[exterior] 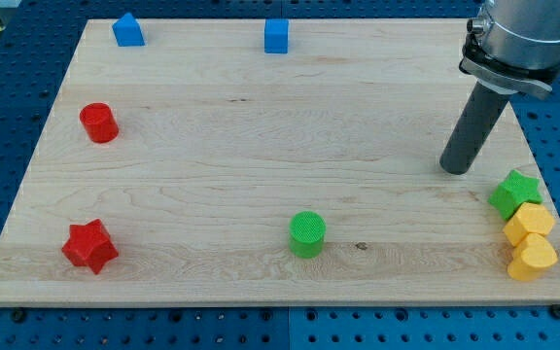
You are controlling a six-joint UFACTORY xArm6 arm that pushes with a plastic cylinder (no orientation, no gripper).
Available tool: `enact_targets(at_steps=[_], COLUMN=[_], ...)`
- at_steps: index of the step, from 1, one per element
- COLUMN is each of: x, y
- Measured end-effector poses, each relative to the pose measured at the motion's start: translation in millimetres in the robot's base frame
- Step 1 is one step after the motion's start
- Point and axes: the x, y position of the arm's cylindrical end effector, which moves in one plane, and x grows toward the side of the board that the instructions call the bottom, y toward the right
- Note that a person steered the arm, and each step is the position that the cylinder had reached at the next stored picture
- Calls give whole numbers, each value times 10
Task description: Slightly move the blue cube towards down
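Your target, the blue cube [276,36], sits close to the top edge of the table [212,175], a little left of centre in the view. Taking that cube as the landmark: a second blue block with a peaked, house-like top [127,30] sits well to its left along the same top edge; the red cylinder [98,122] is down and far to the left; the red star [89,245] lies further down still in that corner; the green cylinder [307,234] stands well below the cube, almost straight down from it. My tip [454,169] rests down and well to the right of the cube, nearer the cluster of green star [513,193] and two yellow blocks [530,240] at the lower right. There is no hand on this arm, only the rod, so there is nothing to open, close or hold. The main risk, as I judge it, is access: to push the cube downward you must get the tip above it, and the strip of table there is narrow, so the tip may clip the cube on the way in and knock it sideways or upward off the edge. An off-centre contact would spin the cube rather than slide it straight. Overshooting is the other hazard, since only a slight move is asked. Mistaking the peaked blue block for the cube would spoil the task outright.
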Motion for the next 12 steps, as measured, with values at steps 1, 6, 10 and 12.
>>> enact_targets(at_steps=[1, 6, 10, 12], x=[0, -1546, -2790, -2624], y=[3, -913, -2272, -2218])
